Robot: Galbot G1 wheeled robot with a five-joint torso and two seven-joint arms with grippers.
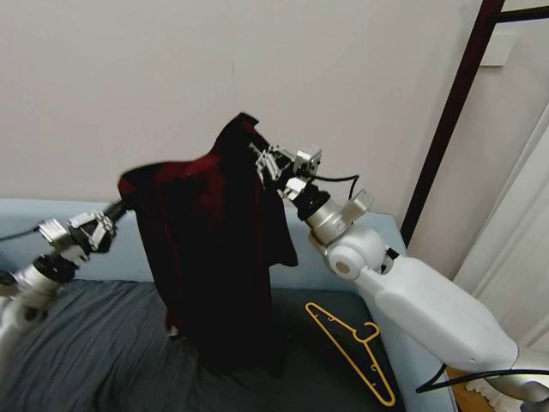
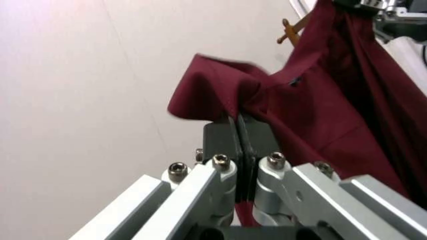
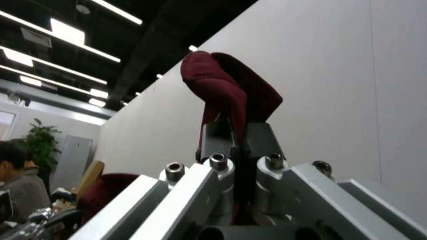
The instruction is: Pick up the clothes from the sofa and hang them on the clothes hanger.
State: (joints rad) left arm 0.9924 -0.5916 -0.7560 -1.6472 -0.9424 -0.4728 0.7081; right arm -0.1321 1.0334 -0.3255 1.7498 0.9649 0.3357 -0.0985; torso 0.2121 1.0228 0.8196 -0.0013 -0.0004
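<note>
A dark red garment (image 1: 214, 257) hangs in the air above the sofa, stretched between both arms. My left gripper (image 1: 120, 209) is shut on its left corner; in the left wrist view the fingers (image 2: 239, 131) pinch a fold of the red cloth (image 2: 320, 100). My right gripper (image 1: 260, 161) is shut on the higher right edge, and the right wrist view has the cloth (image 3: 227, 90) bunched over the closed fingertips (image 3: 235, 135). An orange clothes hanger (image 1: 352, 343) lies flat on the sofa seat to the right of the garment's hem.
The sofa has a dark grey seat (image 1: 86, 360) and a light blue back (image 1: 51, 223) against a pale wall. A dark vertical pole (image 1: 446, 120) stands at the right, beside a light curtain (image 1: 515, 223).
</note>
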